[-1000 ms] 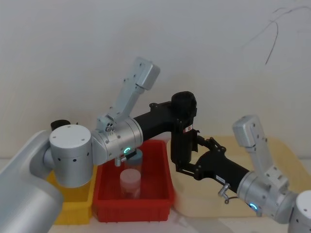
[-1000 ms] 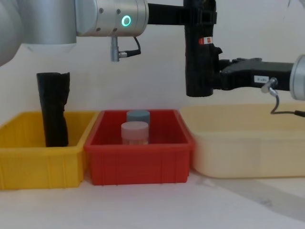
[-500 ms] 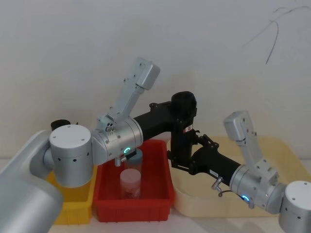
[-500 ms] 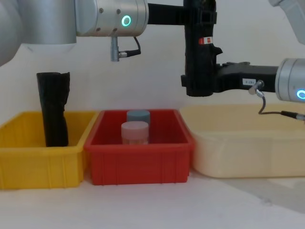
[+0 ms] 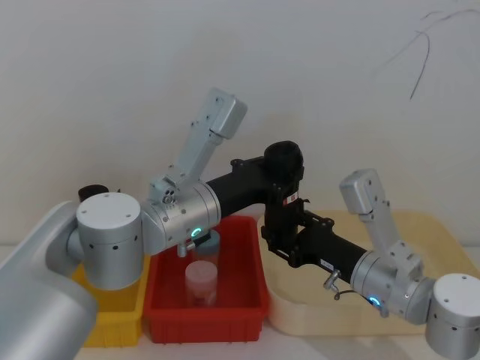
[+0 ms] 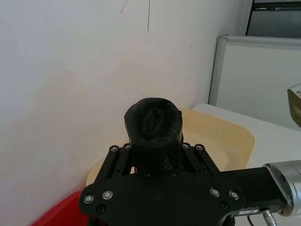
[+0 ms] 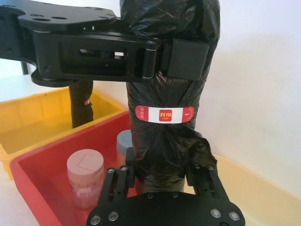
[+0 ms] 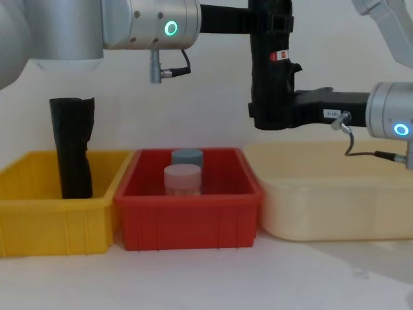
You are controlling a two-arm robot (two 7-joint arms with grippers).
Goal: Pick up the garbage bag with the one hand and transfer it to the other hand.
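White wall (image 5: pixel 112 75) backed a pale worktop (image 8: pixel 193 284) that carried three bins. High above them, the black, soft, rolled plastic garbage bag (image 8: pixel 270 81) hung upright with its long axis vertical, over the seam between the red plastic bin (image 8: pixel 187 219) and the wide cream tray (image 8: pixel 335 206).

The left gripper (image 5: pixel 283 171), black and on a silver arm with a green ring light, was clamped across the bag's upper part, just above a small red-and-white label (image 7: pixel 164 114) on the bag. The right gripper (image 7: pixel 162 172), black and on a silver arm with a blue ring light, lay level from the right side. Its fingers (image 7: pixel 200 175) were apart, one on each side of the bag's lower end and close against it. The bag therefore sat directly between those fingers, crosswise to them, and the handover looked to need only a closing there before the upper grip let go.

Well below the bag, the red bin held a pink-lidded jar (image 8: pixel 182 177) and a blue-grey-lidded jar (image 8: pixel 187 157). A more crooked black roll (image 8: pixel 72 148) stood in the yellow bin (image 8: pixel 51 226) at the far left, well apart. Nothing but the bag lay between the two grippers.
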